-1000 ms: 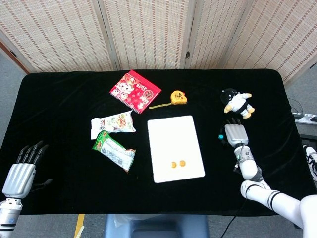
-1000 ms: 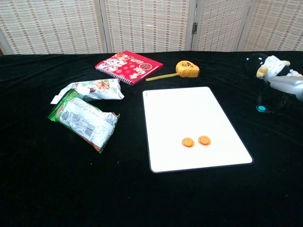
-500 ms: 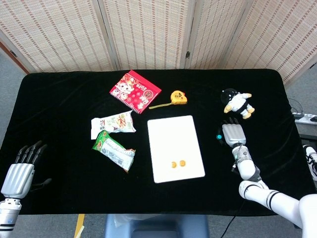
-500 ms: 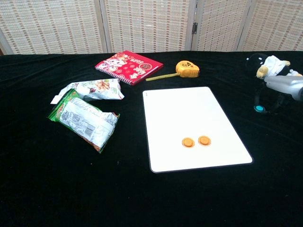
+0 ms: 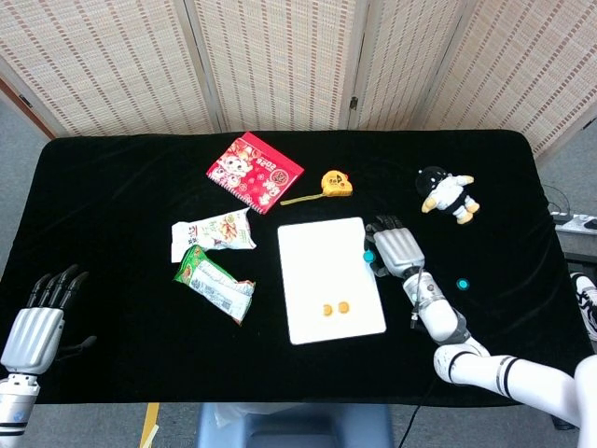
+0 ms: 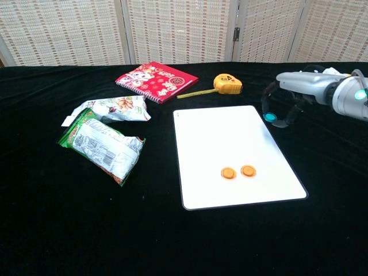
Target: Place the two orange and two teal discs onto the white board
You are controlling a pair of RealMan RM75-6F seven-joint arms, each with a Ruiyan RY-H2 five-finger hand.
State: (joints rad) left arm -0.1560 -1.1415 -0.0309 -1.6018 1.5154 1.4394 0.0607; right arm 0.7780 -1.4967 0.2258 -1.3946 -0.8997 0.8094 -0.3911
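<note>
The white board [image 5: 328, 261] [image 6: 230, 144] lies mid-table with two orange discs [image 5: 335, 308] [image 6: 238, 171] side by side near its front edge. My right hand [image 5: 397, 247] [image 6: 325, 89] pinches a teal disc [image 5: 368, 255] [image 6: 270, 118] in its fingertips, just at the board's right edge towards the far corner. A second teal disc [image 5: 461, 283] lies on the black cloth, right of that arm's wrist. My left hand [image 5: 35, 322] hovers at the table's front left corner, fingers apart and holding nothing.
A red notebook [image 5: 254, 173] [image 6: 156, 81] and a yellow tape measure [image 5: 336, 183] [image 6: 227, 83] lie beyond the board. Two snack packs [image 5: 215, 261] [image 6: 106, 144] lie to its left. A plush toy [image 5: 446, 193] sits at the far right.
My right hand has swung left from beside the plush toy to the board's right edge, carrying one teal disc. The other teal disc now shows on the cloth. The left hand barely moved.
</note>
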